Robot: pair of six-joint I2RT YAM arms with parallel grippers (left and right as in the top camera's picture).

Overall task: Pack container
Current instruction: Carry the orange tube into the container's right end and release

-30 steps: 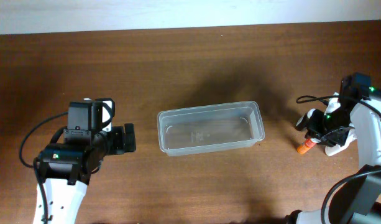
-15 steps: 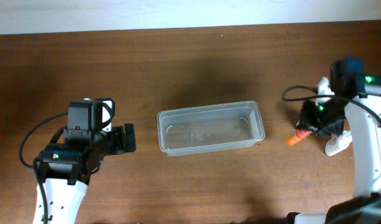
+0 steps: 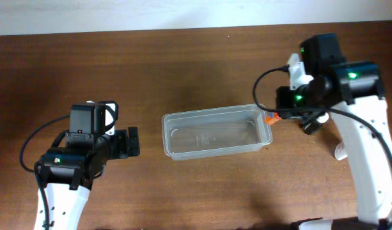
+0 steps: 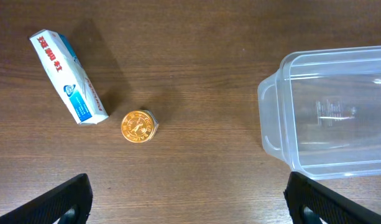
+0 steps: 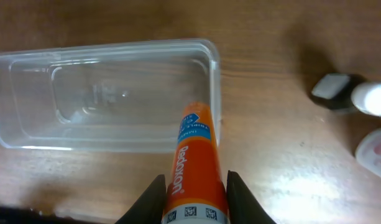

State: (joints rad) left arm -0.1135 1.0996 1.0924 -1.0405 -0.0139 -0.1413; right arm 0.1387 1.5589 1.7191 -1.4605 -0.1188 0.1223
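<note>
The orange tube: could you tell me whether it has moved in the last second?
Yes. Overhead, the orange tube has moved left and up-frame, from well right of the container to its right rim.

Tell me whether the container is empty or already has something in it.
Empty. The container shows a bare clear floor; the orange tube is clamped in the jaws of the right gripper, at the tub's right rim.

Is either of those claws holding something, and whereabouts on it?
The right gripper pinches the orange tube by its sides near one end; left gripper holds nothing.
</note>
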